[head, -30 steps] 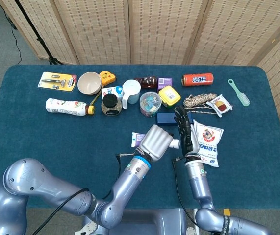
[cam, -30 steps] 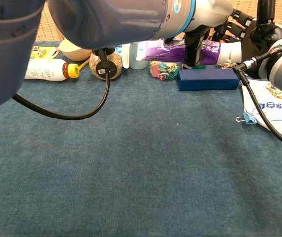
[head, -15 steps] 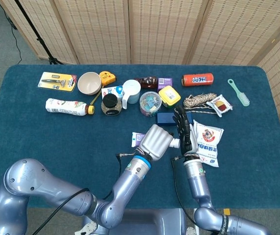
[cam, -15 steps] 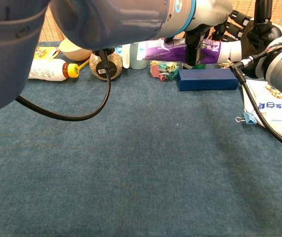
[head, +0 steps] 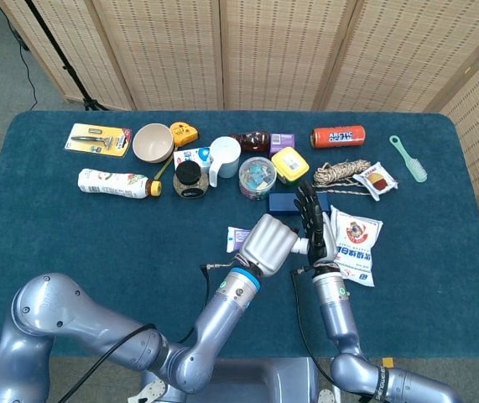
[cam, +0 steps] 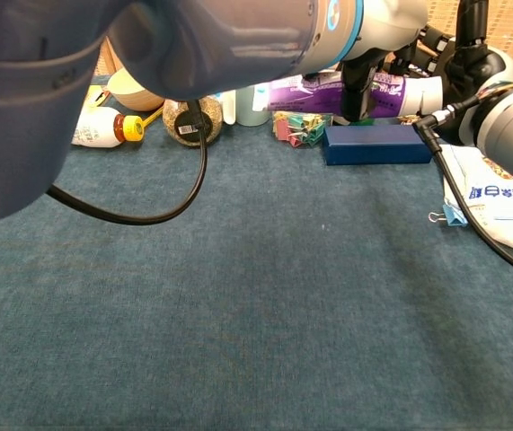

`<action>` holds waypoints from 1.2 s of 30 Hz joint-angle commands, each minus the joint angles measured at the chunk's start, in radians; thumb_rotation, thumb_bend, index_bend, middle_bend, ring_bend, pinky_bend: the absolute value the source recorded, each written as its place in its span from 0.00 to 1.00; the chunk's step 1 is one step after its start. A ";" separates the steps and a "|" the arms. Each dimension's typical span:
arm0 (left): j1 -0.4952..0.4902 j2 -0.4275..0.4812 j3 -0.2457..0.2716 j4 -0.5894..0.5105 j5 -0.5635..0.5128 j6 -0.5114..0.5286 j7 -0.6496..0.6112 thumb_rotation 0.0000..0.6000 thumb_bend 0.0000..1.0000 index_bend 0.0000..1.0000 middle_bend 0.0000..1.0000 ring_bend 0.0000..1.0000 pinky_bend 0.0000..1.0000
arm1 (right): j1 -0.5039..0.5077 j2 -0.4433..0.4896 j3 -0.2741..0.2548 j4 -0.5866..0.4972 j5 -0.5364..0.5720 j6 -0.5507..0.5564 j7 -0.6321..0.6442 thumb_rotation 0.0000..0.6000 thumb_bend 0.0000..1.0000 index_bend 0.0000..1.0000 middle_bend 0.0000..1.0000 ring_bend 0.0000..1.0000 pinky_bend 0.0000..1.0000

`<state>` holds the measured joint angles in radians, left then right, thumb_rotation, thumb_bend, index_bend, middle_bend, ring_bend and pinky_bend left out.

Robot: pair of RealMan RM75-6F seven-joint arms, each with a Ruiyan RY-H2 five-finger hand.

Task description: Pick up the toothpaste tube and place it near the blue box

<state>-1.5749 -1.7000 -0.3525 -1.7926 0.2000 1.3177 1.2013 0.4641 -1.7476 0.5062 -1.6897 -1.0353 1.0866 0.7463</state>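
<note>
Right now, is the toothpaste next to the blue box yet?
Not yet. The pickup looks done: the left robot hand holds the toothpaste tube, and the chest view shows it lifted above the table, just over the blue box. The right robot hand hovers beside it with fingers spread, holding nothing. Still left: lower the tube onto the cloth near the box and let go.

A white bowl (head: 153, 142) sits beside a razor pack (head: 98, 139).
</note>
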 commanded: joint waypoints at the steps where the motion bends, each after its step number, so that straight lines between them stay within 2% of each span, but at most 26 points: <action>1: 0.000 -0.002 -0.001 0.002 0.002 0.002 0.002 1.00 0.96 0.64 0.57 0.58 0.63 | 0.000 0.000 0.001 0.001 0.000 -0.002 0.002 0.12 0.00 0.00 0.00 0.00 0.00; 36: 0.007 -0.034 -0.024 0.024 0.017 0.016 0.015 1.00 0.96 0.64 0.57 0.58 0.63 | 0.017 -0.028 0.007 0.018 0.007 -0.025 0.000 0.12 0.00 0.00 0.00 0.00 0.00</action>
<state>-1.5682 -1.7341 -0.3765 -1.7683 0.2169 1.3338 1.2163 0.4810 -1.7755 0.5135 -1.6718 -1.0281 1.0611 0.7467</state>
